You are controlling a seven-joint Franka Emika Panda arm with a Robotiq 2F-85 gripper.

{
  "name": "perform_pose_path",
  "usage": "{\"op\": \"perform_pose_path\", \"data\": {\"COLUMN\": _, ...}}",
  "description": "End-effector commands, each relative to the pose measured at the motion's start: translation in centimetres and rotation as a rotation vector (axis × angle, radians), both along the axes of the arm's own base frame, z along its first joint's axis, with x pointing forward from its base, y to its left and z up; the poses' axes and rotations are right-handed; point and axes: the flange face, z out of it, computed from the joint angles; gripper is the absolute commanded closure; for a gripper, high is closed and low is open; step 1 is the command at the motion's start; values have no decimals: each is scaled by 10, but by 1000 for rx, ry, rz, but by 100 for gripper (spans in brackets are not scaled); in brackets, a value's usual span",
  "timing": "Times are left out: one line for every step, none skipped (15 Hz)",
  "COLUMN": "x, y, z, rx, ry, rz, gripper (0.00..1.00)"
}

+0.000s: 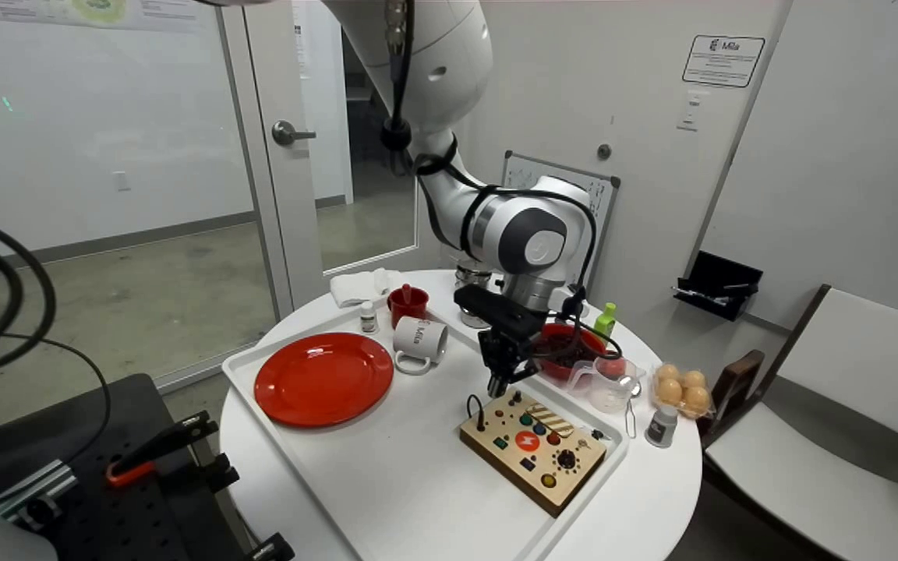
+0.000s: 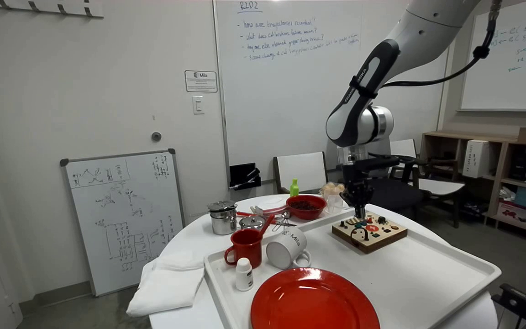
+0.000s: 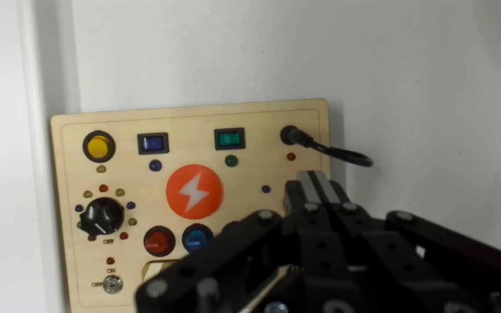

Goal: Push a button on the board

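Observation:
The pale wooden board (image 1: 510, 458) lies on the white tray in both exterior views (image 2: 384, 235); the wrist view shows much of its face (image 3: 192, 145). There I see a yellow button (image 3: 98, 147), a blue rocker switch (image 3: 153, 143), a green rocker switch (image 3: 229, 138), a red button (image 3: 159, 241), a blue button (image 3: 197, 238) and a black knob (image 3: 102, 216). My gripper (image 3: 314, 174) is shut and empty, pointing down over the board's edge beside the black cable. It shows in both exterior views (image 1: 497, 387) (image 2: 360, 214). Its arms hide the board's lower right part. I cannot tell whether the tips touch.
A black cable loop (image 3: 342, 153) rises from the board near the fingertips. The white tray (image 1: 387, 467) also holds a red plate (image 1: 324, 379), a tipped white mug (image 1: 420, 340) and a small bottle (image 2: 244, 274). A red bowl (image 2: 306, 208) and measuring cup (image 1: 611, 386) stand beyond the tray's rim.

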Motion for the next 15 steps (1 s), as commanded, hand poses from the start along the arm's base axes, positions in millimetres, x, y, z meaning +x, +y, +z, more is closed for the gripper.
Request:
{"op": "perform_pose_path", "data": {"x": 13, "y": 3, "z": -9, "rx": -9, "ry": -42, "rz": 3, "gripper": 100}}
{"op": "perform_pose_path", "data": {"x": 14, "y": 4, "z": -11, "rx": -9, "ry": -46, "rz": 6, "gripper": 100}}
{"op": "perform_pose_path", "data": {"x": 15, "y": 5, "z": -13, "rx": -10, "ry": -51, "rz": 8, "gripper": 100}}
{"op": "perform_pose_path", "data": {"x": 15, "y": 6, "z": -15, "rx": -9, "ry": -58, "rz": 9, "gripper": 100}}
{"op": "perform_pose_path", "data": {"x": 16, "y": 7, "z": -18, "rx": -9, "ry": -63, "rz": 9, "gripper": 100}}
{"op": "perform_pose_path", "data": {"x": 16, "y": 7, "z": -20, "rx": -9, "ry": -66, "rz": 9, "gripper": 100}}
{"op": "perform_pose_path", "data": {"x": 16, "y": 7, "z": -22, "rx": -9, "ry": -68, "rz": 7, "gripper": 100}}
{"op": "perform_pose_path", "data": {"x": 16, "y": 7, "z": -23, "rx": -9, "ry": -71, "rz": 5, "gripper": 100}}
{"op": "perform_pose_path", "data": {"x": 16, "y": 7, "z": -25, "rx": -8, "ry": -74, "rz": 3, "gripper": 100}}
{"op": "perform_pose_path", "data": {"x": 15, "y": 7, "z": -27, "rx": -8, "ry": -75, "rz": 2, "gripper": 100}}
{"op": "perform_pose_path", "data": {"x": 15, "y": 7, "z": -29, "rx": -8, "ry": -77, "rz": 1, "gripper": 100}}
{"op": "perform_pose_path", "data": {"x": 15, "y": 7, "z": -30, "rx": -9, "ry": -80, "rz": 0, "gripper": 100}}
{"op": "perform_pose_path", "data": {"x": 14, "y": 6, "z": -31, "rx": -8, "ry": -83, "rz": -3, "gripper": 100}}
{"op": "perform_pose_path", "data": {"x": 15, "y": 6, "z": -32, "rx": -9, "ry": -86, "rz": -4, "gripper": 100}}
{"op": "perform_pose_path", "data": {"x": 15, "y": 6, "z": -33, "rx": -8, "ry": -90, "rz": -4, "gripper": 100}}
